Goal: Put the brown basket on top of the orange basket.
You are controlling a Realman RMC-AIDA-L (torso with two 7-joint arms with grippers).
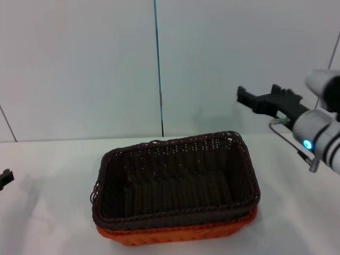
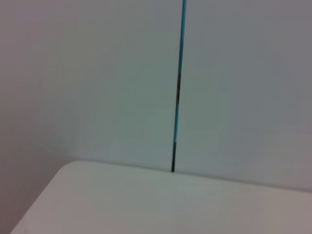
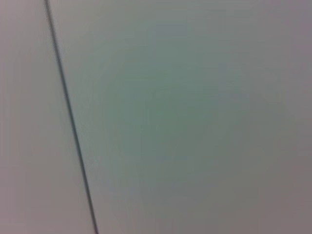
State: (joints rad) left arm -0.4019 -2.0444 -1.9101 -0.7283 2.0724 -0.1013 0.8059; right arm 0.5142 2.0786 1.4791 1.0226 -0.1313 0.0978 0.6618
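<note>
**Brown basket nested on the orange one**

Nearest the camera, at 6 o'clock on the counter (image 1: 48, 175), the orange basket (image 1: 175, 234) shows only as a strip of rim and wall under the brown basket (image 1: 175, 186), which sits inside and on top of it, roughly square to it. The stacking looks done.

The woven wicker likely handles light and fairly stiff, rough enough not to slip; the braided rim on a short side is the natural hold.

The right end effector (image 1: 255, 99) hangs raised at 2 o'clock, clear of the baskets, holding nothing; whether its fingers are apart I cannot tell. The left end effector (image 1: 5, 178) barely shows at 9 o'clock.
</note>
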